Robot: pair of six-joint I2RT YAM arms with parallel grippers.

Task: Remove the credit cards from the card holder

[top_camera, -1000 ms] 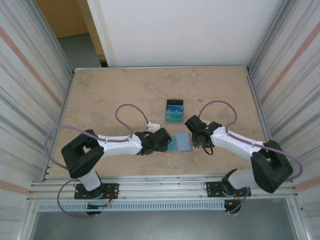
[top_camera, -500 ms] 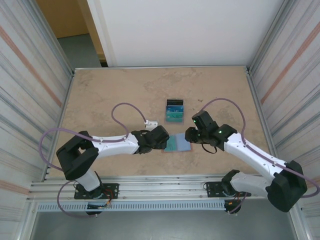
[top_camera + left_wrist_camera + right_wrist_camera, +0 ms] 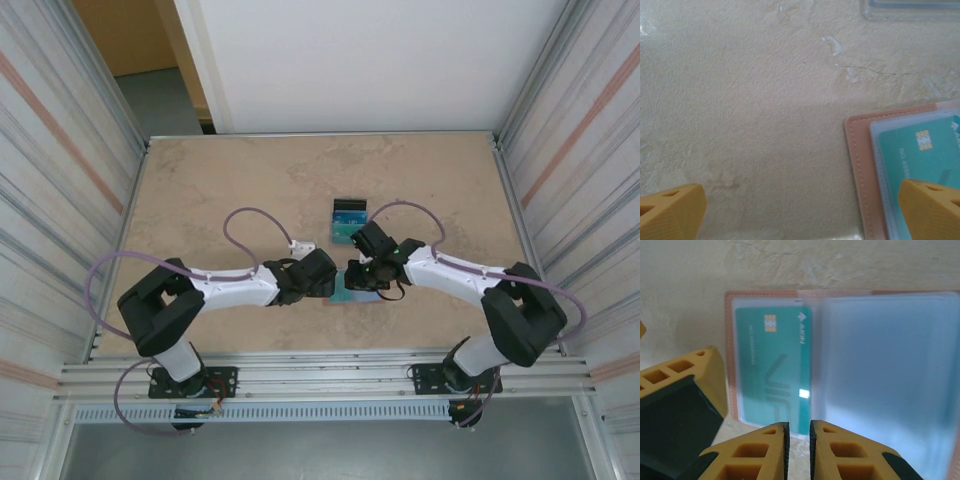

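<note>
My right jaws, nearly pressed together, hover above the lower edge of the teal card (image 3: 772,375) inside the open card holder (image 3: 890,370), mid-frame. My left jaws gape wide; unless they pin the holder, it may drag along.

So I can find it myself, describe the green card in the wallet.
Near the beige table's front middle lies an open pinkish-brown leather wallet. Its left clear pocket holds the teal plastic card with a gold chip; the right pocket looks plain pale blue.
</note>
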